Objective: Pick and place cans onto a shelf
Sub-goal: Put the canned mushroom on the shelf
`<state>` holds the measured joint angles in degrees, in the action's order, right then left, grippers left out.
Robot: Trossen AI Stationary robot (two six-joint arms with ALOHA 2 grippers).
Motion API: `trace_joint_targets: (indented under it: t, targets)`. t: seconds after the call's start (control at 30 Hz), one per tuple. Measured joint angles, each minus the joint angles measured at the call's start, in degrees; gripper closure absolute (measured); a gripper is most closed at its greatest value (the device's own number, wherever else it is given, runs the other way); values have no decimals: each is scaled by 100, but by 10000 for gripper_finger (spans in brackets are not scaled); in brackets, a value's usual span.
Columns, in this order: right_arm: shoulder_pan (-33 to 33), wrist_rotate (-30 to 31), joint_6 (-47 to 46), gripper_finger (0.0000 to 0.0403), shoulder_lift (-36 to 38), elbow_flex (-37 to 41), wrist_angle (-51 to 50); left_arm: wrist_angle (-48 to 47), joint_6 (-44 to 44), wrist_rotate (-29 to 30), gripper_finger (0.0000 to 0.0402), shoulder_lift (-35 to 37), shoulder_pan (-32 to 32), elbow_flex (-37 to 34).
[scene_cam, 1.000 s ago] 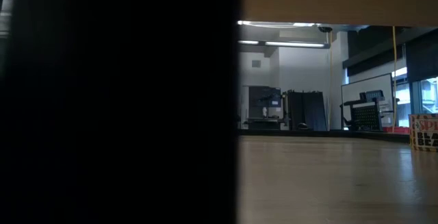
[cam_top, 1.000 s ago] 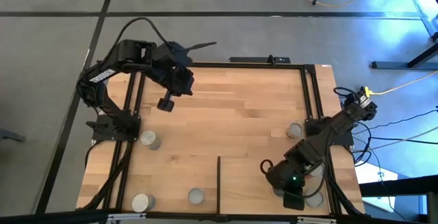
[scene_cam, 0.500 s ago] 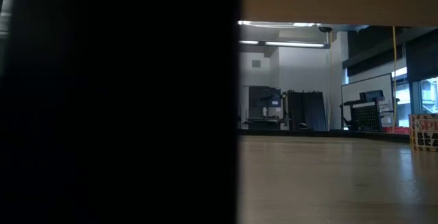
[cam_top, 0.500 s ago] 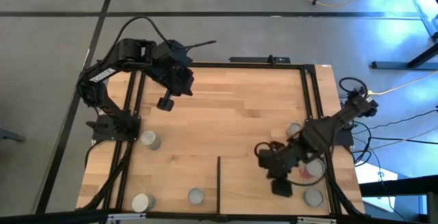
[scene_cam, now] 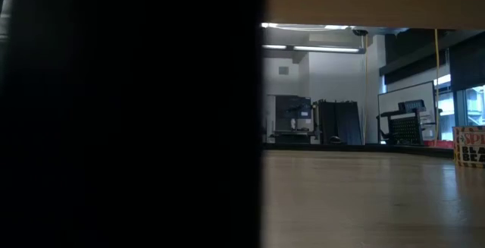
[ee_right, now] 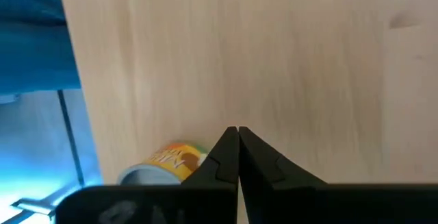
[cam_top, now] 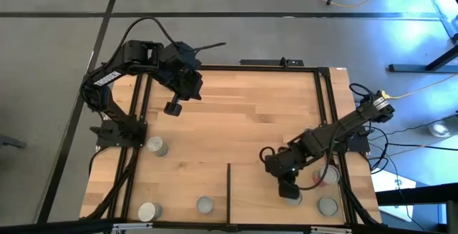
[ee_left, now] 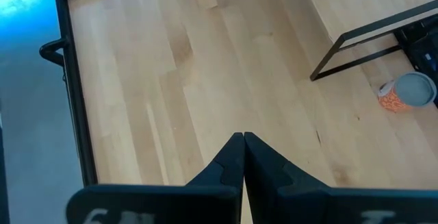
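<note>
My right gripper (cam_top: 290,191) (ee_right: 237,131) hangs shut over the shelf (cam_top: 257,205), the light-wood panel at the table's near right, edged by a black strip (cam_top: 229,191). A yellow-labelled can (ee_right: 168,164) sits right beside its fingers and shows as a pale spot (cam_top: 295,199) in the high view. A can with a red-pink label (cam_top: 326,176) and a grey-topped can (cam_top: 328,206) stand to the gripper's right. Further cans (cam_top: 157,146) (cam_top: 149,210) (cam_top: 205,205) stand on the table's left half. My left gripper (cam_top: 172,108) (ee_left: 243,136) waits shut above the far left, holding nothing. My right gripper's shut fingers point down and stand right next to the yellow-labelled can's side (ee_right: 188,157). One finger (ee_right: 217,157) hides the place between them, so I cannot tell whether it touches the can.
A black frame (cam_top: 325,105) runs along the table's edges. The left wrist view shows an orange-labelled can (ee_left: 406,92) beside the shelf's black frame (ee_left: 356,42). In the low view a dark shape fills the left half, and a labelled can (scene_cam: 470,146) stands at the far right.
My right gripper has swung from the near right corner toward the table's left edge and a little toward the far edge, and its wrist has rolled. As the arm moved off, the red-pink can came into view. The cans have stayed in place.
</note>
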<state>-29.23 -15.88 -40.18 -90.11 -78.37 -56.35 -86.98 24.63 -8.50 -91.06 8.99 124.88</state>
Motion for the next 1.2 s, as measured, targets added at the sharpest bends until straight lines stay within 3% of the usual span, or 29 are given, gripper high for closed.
trace_joint_targets:
  t: [0.53,1.2]
  targets:
    - [-233,-657,-574,398,0,2,3,0,1,3,402,1,0,0]
    - [-636,-883,-1211,398,0,2,261,0,-1,6,401,0,0,0]
